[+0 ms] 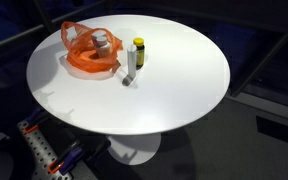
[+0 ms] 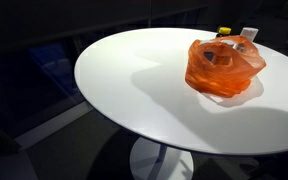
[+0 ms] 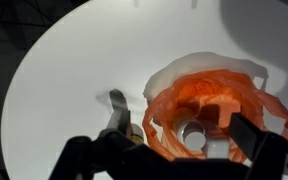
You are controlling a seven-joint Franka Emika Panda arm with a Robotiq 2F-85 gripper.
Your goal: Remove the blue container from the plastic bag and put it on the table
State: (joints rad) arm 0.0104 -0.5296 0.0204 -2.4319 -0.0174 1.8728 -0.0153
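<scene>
Currently hovering gripper (image 3: 184, 142) over orange bag (image 3: 224, 100) near table (image 1: 184, 90) edge, holding jaws open (contents unclear); seeing yellow-capped bottle (image 1: 138, 52) beside bag.

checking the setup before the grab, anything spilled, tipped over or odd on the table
Nothing stands out. The orange plastic bag sits crumpled on the white table with something inside it, and the yellow-capped bottle stands upright beside it. No spill shows in any view.

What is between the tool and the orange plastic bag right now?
Nothing. In the wrist view the open tool looks straight at the orange plastic bag, its fingers framing the bag with no object between.
</scene>
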